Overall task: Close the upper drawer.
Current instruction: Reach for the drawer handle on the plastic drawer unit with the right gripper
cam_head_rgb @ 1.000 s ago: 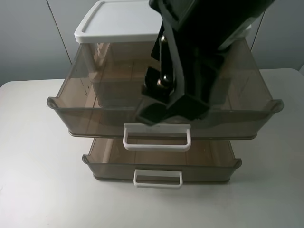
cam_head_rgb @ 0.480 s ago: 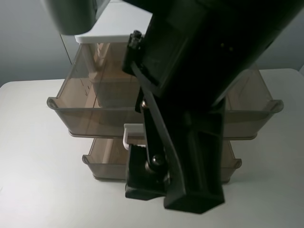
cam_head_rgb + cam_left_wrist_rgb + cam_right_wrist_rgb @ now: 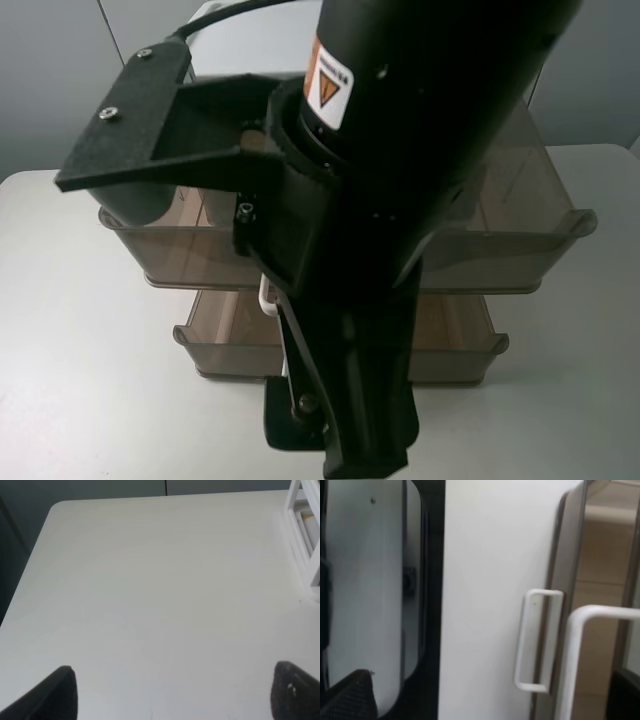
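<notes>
Viewing from the high camera, the upper drawer (image 3: pixel 520 250) stood pulled well out of the white-topped cabinet (image 3: pixel 255 45), overhanging the shallower lower drawer (image 3: pixel 455 345), which was also out, on the white table (image 3: pixel 80 380); the right arm (image 3: pixel 400 150) hid the middle of the upper drawer's front and all but one corner of its white handle (image 3: pixel 266 293). Right gripper (image 3: pixel 486 694): fingers wide apart, nothing between them, just in front of both drawer handles; contact with either not discernible. Left gripper (image 3: pixel 176 692): fingers apart, empty, over bare table beside the cabinet.
</notes>
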### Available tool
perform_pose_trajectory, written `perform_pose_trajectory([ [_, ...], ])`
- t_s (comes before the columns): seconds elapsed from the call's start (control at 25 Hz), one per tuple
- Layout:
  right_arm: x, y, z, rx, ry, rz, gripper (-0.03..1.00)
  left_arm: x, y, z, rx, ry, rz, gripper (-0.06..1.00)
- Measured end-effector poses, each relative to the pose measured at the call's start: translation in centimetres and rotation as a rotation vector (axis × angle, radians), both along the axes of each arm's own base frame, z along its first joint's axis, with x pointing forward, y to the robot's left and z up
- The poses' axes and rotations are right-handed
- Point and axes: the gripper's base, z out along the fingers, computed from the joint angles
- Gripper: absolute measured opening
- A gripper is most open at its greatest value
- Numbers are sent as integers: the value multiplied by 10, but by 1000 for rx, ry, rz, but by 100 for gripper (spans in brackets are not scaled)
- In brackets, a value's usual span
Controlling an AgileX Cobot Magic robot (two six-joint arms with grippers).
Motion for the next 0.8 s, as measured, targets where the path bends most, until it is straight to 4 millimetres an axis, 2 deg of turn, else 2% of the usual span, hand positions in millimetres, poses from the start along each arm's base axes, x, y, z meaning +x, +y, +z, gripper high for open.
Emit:
perform_pose_trajectory([
  [0.16, 3, 1, -3, -28, -37, -39, 70, 0, 0, 0, 0, 0, 0, 74],
  [0.64, 4, 9, -18, -70, -3, -105, 70, 0, 0, 0, 2, 0, 1, 74],
  [0.8, 3, 7, -30, -112, 11, -108, 70, 0, 0, 0, 2, 0, 1, 74],
])
